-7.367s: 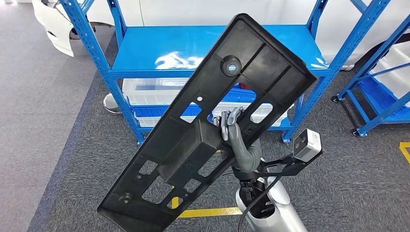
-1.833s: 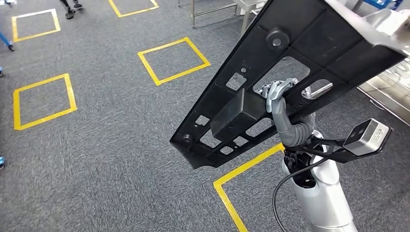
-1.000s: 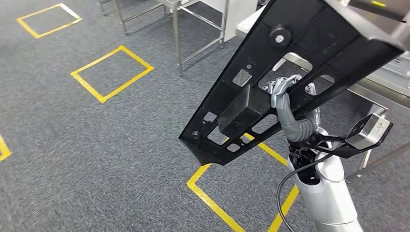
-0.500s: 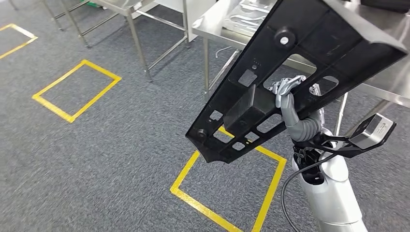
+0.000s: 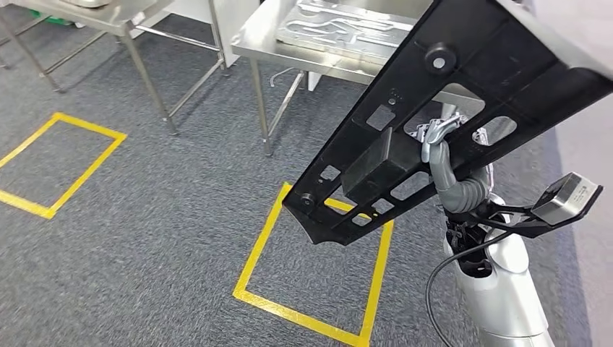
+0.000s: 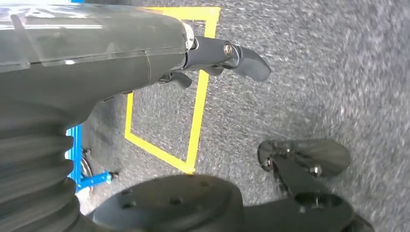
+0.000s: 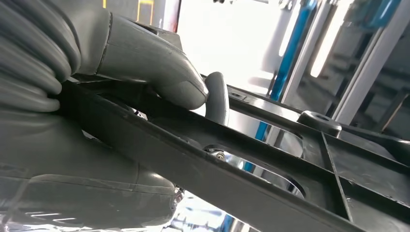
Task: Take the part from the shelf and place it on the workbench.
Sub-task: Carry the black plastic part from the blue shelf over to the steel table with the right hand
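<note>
The part (image 5: 473,61) is a long black plastic panel with cut-outs, raised at a slant in front of me. My right hand (image 5: 436,137) grips it through one of its middle openings, from the underside. In the right wrist view the thick grey thumb (image 7: 159,63) presses on a rib of the part (image 7: 290,159). The stainless-steel workbench (image 5: 289,54) stands ahead at the top of the head view, partly hidden behind the part. My left hand (image 6: 227,53) hangs over the carpet and holds nothing.
A pressed metal sheet (image 5: 347,25) lies on the workbench. A second steel table (image 5: 108,14) stands at the far left. Yellow taped squares (image 5: 260,267) mark the grey carpet below the part and at the left (image 5: 65,173).
The whole view has turned: shelf gone, workbench now ahead and shifting left. The right hand still holds the part at the same height.
</note>
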Motion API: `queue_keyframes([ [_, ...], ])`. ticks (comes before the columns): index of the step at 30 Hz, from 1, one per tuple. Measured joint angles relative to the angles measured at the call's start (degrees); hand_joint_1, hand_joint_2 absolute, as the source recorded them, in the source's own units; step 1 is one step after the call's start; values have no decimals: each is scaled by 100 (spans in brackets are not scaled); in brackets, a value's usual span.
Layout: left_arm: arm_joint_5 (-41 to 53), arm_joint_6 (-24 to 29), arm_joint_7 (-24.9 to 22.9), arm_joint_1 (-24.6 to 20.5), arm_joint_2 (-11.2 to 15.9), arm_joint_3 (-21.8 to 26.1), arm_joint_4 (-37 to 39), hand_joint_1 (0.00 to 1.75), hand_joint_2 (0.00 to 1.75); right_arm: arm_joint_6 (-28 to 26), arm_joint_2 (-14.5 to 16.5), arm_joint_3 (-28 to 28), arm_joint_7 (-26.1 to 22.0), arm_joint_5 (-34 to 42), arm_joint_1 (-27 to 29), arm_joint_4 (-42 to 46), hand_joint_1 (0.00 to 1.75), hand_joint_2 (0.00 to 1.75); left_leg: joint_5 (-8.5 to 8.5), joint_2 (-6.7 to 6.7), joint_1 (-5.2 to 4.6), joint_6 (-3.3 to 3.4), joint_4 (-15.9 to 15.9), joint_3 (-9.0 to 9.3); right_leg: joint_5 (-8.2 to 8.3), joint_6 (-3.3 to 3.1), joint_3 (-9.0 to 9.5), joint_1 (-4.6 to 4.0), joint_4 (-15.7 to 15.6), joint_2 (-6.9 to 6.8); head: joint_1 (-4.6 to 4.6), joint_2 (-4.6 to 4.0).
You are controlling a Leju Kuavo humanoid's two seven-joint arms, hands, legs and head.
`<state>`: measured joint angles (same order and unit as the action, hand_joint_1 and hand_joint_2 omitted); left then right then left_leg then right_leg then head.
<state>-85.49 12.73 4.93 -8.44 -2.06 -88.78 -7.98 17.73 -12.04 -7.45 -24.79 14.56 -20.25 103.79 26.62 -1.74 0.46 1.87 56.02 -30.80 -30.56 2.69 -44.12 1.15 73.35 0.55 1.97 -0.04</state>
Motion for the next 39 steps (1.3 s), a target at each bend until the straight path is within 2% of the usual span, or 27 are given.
queue_keyframes([
  [1, -1, -2, -1, 3, -5, 0, 0, 0, 175, -1, -4, 5, 0, 0, 5, -6, 175, 175, 20, -83, 5, -13, 8, 9, 84, 28, 10, 22, -30, -23, 0, 0],
  [2, -1, -3, -1, 3, -13, 0, 0, 0, 175, 0, -8, 9, 0, 0, 6, -10, 175, 175, 48, -161, 11, -34, 22, 25, 259, 52, 145, 40, -297, -81, 0, 0],
  [3, -2, -5, -2, 3, -21, 0, 0, 0, 175, 1, -15, 16, 0, 0, 4, -14, 175, 175, 86, -232, 13, -63, 46, 46, 454, 70, 363, 52, -713, -209, 0, 0],
  [5, -4, -1, -3, 3, -29, 0, 0, 0, 175, 2, -28, 32, -1, 1, -4, -18, 175, 175, 172, -347, -13, -136, 99, 80, 662, 21, 702, 26, -1347, -455, 0, 0],
  [6, -5, 2, -5, 4, -28, 0, 0, 0, 175, 2, -34, 41, -2, 2, -5, -20, 175, 175, 207, -397, -33, -172, 116, 99, 669, -25, 760, 7, -1464, -505, 0, 0],
  [9, -9, 7, -8, -4, -30, 0, 0, 0, 175, 3, -59, 61, -7, 3, -2, -25, 175, 175, 284, -524, -31, -266, 122, 168, 638, -163, 755, -8, -1471, -309, 0, 0],
  [11, -15, 6, -4, -16, -32, 0, 0, 0, 175, 20, -73, 66, -14, 11, -17, -24, 175, 175, 469, -309, 8, -317, 356, 100, 635, -237, 782, 13, -1488, -174, 0, -1],
  [13, -22, 8, 3, -2, -32, 1, 0, 0, 175, 48, -78, 63, -21, 27, -28, -26, 175, 175, 808, 5, 27, -330, 1050, -230, 629, -285, 795, 11, -1493, -38, 0, -1],
  [14, -30, 9, 12, 9, -32, 2, 0, 0, 175, 58, -79, 62, -22, 34, -25, -30, 175, 175, 952, 74, 27, -328, 1450, -445, 627, -298, 795, 1, -1490, 41, 0, 0],
  [15, -34, 8, 24, 13, -32, 3, 0, 0, 175, 66, -79, 60, -23, 41, -20, -34, 175, 175, 1008, 106, 24, -322, 1734, -613, 625, -304, 796, -9, -1486, 127, 0, 0],
  [16, -39, 7, 34, 10, -32, 3, 0, 0, 175, 70, -79, 59, -25, 47, -16, -38, 175, 175, 946, 122, 23, -310, 1812, -687, 624, -306, 798, -18, -1480, 216, 0, 0],
  [17, -41, 6, 43, 2, -32, 3, 0, 0, 175, 71, -79, 57, -26, 55, -13, -40, 175, 175, 774, 139, 22, -288, 1660, -651, 624, -305, 804, -24, -1475, 305, 0, 0],
  [18, -39, 5, 44, -2, -32, 3, 0, 0, 175, 70, -80, 57, -29, 64, -13, -43, 175, 175, 526, 196, 22, -260, 1310, -520, 624, -302, 811, -27, -1470, 392, 0, 0],
  [20, -40, 5, 46, 11, -28, 2, 0, 0, 175, 67, -83, 57, -40, 79, -11, -43, 175, 175, 189, 476, 34, -203, 571, -234, 636, -267, 801, -26, -1462, 553, 0, -1],
  [22, -42, -3, 56, 26, -26, 2, 0, 0, 175, 33, -93, 60, -53, 76, 3, -43, 175, 175, 139, 645, 28, -166, 272, -123, 671, -189, 759, -2, -1475, 688, 1, -1],
  [24, -43, -24, 75, 22, -32, 2, 0, 0, 175, -49, -111, 72, -68, 30, 29, -40, 175, 175, 104, 543, 19, -114, 216, -99, 712, -102, 733, 19, -1515, 778, 1, 0],
  [25, -45, -36, 91, 14, -38, 2, 1, 0, 175, -99, -126, 84, -72, -16, 37, -38, 175, 175, 74, 489, 26, -76, 176, -83, 697, -70, 719, 10, -1500, 689, 1, 0],
  [26, -50, -46, 109, 7, -43, 2, 1, 0, 175, -148, -143, 96, -69, -73, 34, -35, 175, 175, 42, 433, 37, -39, 136, -67, 619, -43, 667, -3, -1393, 523, 0, 0],
  [28, -63, -59, 145, 17, -46, 2, 2, 0, 175, -224, -179, 110, -28, -203, 23, -37, 175, 175, 11, 332, 35, 6, 94, -59, 276, 1, 400, -16, -807, 124, 0, 0],
  [30, -73, -67, 164, 46, -45, 2, 2, 0, 175, -277, -208, 110, 55, -344, 16, -63, 175, 175, 15, 236, 21, 19, 97, -69, -28, 45, 69, 6, -73, -3, 0, -1],
  [31, -75, -71, 170, 54, -45, 2, 2, 0, 175, -302, -231, 109, 104, -420, 7, -86, 175, 175, 23, 199, 18, 18, 98, -71, -43, 62, 12, 19, 79, -16, 0, -1],
  [32, -76, -74, 179, 56, -46, 2, 2, 0, 175, -328, -266, 107, 153, -500, -19, -116, 175, 175, 32, 169, 19, 11, 101, -68, 54, 75, 80, 32, -12, -26, 0, -2],
  [34, -77, -80, 200, 50, -48, 2, 2, 0, 175, -377, -361, 102, 240, -651, -126, -183, 175, 175, 74, 131, 17, -25, 113, -48, 386, 83, 516, 53, -774, -80, 0, -2],
  [35, -77, -83, 209, 46, -49, 2, 2, 0, 175, -396, -411, 98, 275, -711, -198, -220, 175, 175, 103, 117, 5, -54, 123, -42, 486, 61, 736, 45, -1162, -110, 0, -1],
  [36, -78, -87, 216, 41, -48, 2, 2, 0, 175, -414, -463, 96, 302, -754, -266, -253, 175, 175, 135, 109, -7, -85, 129, -34, 522, 23, 882, 33, -1422, -129, 0, -1],
  [37, -80, -90, 220, 39, -48, 2, 2, 0, 175, -427, -517, 94, 327, -793, -324, -292, 175, 175, 163, 104, -18, -120, 132, -26, 494, -26, 945, 15, -1532, -138, 0, -1],
  [39, -87, -105, 223, 31, -47, 2, 2, 0, 175, -438, -640, 90, 374, -864, -421, -382, 175, 175, 219, 88, -22, -188, 120, 16, 445, -131, 969, -7, -1536, -104, 1, -1],
])
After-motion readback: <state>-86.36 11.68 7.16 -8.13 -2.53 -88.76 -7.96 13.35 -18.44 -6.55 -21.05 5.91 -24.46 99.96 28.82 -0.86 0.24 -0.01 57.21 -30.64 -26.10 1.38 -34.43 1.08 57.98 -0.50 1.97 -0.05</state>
